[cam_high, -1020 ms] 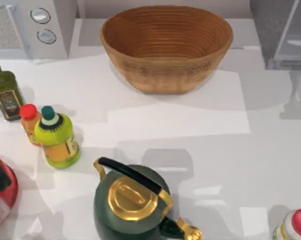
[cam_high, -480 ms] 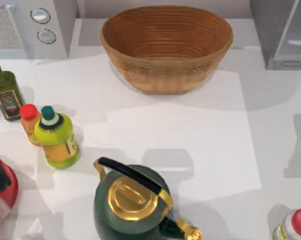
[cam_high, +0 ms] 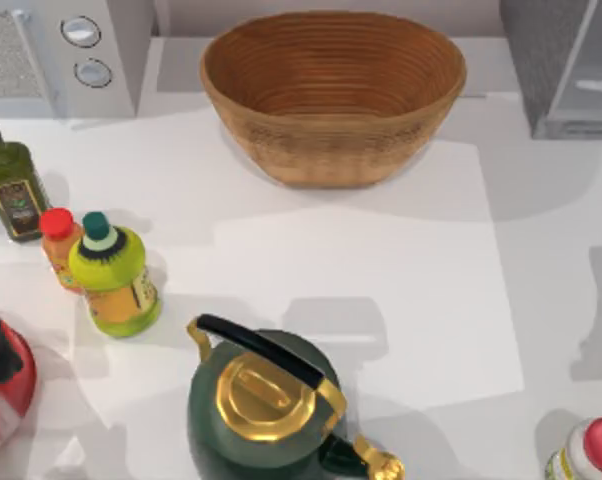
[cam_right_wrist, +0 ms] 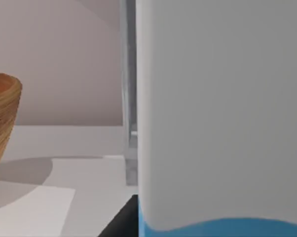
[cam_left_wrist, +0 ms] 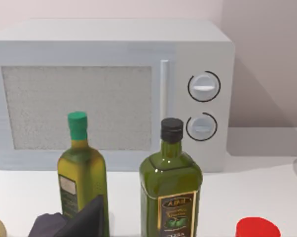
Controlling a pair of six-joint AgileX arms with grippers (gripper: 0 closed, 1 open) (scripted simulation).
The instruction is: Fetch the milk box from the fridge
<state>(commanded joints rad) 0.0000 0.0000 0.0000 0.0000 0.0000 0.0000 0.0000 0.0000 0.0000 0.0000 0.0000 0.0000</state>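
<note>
One carton matters here: the milk box [cam_right_wrist: 220, 113] stands right up against the right wrist camera, its white upper face above a wavy blue edge. Just beside it runs a grey upright edge that is probably the fridge frame, though the close view makes this uncertain. From above, the fridge [cam_high: 566, 65] sits at the far right corner of the counter [cam_high: 381, 260], right of the wicker basket [cam_high: 333, 95].

Handling, as a judgement: the carton is stiff-walled but will dent under a hard squeeze, and a full one would be moderately heavy. Its coated faces look smooth and may slip. Take hold across two opposite flat sides of the body, below the gabled top, and keep it upright.

Whether the right arm's fingers are spread or closed on the carton cannot be told. A dark shape low in the left wrist view may be the left arm's fingers; their state cannot be told either. That arm faces the microwave [cam_left_wrist: 109, 89] and two oil bottles at far left.
</note>
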